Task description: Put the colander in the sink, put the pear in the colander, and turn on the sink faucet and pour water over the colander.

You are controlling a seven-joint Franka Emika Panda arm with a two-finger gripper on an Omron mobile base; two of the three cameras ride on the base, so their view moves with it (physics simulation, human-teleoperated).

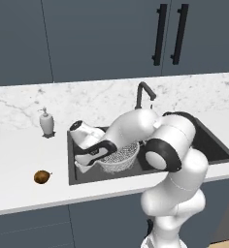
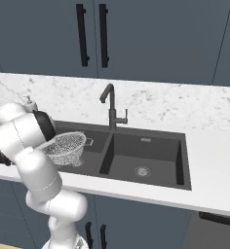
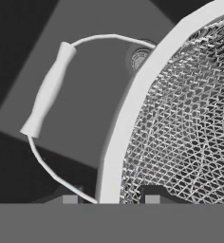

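Note:
The silvery mesh colander sits low inside the left basin of the dark double sink. My gripper is open around its white rim, one fingertip on each side. A wire side handle loops out over the basin floor, with the drain behind it. I cannot tell whether the colander touches the floor. The brown pear lies on the counter left of the sink. Behind the sink's divider stands the dark faucet.
A white soap dispenser stands on the counter at the sink's back left. The right basin holds only its drain. Dark cabinets with black handles hang above the marble backsplash. My arm's elbow hangs over the sink's front edge.

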